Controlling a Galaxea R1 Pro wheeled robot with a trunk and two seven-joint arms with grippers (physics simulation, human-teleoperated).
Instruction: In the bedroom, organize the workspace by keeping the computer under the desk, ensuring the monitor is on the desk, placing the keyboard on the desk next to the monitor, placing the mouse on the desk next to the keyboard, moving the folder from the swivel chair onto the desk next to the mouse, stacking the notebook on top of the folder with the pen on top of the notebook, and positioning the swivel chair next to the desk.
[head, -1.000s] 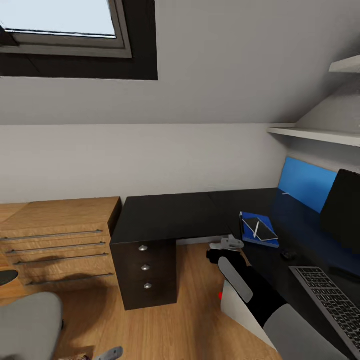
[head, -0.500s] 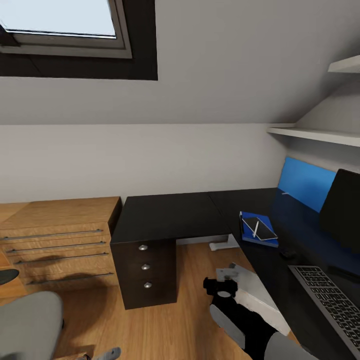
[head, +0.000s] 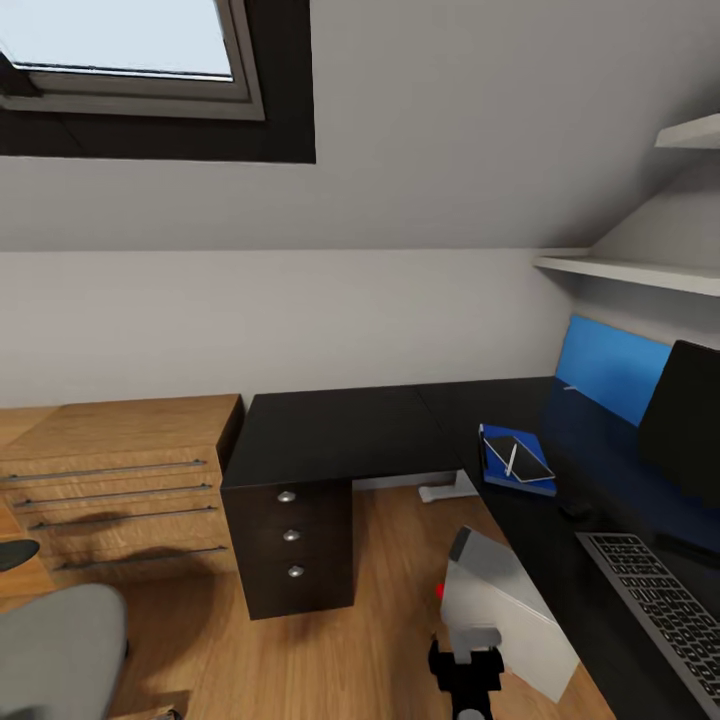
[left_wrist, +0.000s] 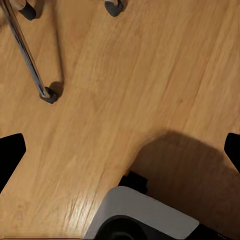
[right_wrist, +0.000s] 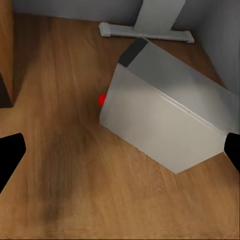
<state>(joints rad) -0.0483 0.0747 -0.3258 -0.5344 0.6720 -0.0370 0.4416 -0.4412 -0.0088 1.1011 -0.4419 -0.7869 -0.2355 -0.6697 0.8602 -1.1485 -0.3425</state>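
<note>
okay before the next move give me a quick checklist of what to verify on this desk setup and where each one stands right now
1. Computer under the desk: not ok. It lies tilted on the floor beside the desk edge, only partly under the top.
2. Right gripper free of the computer: ok. It sits just short of the case, fingers wide apart in the wrist view.
3. Stack: ok. Pen on notebook on folder, on the desk.
4. Mouse and keyboard on the desk: ok.
5. Monitor on the desk: ok.
6. Swivel chair next to the desk: not ok, apart from it beside the wooden cabinet.
</note>
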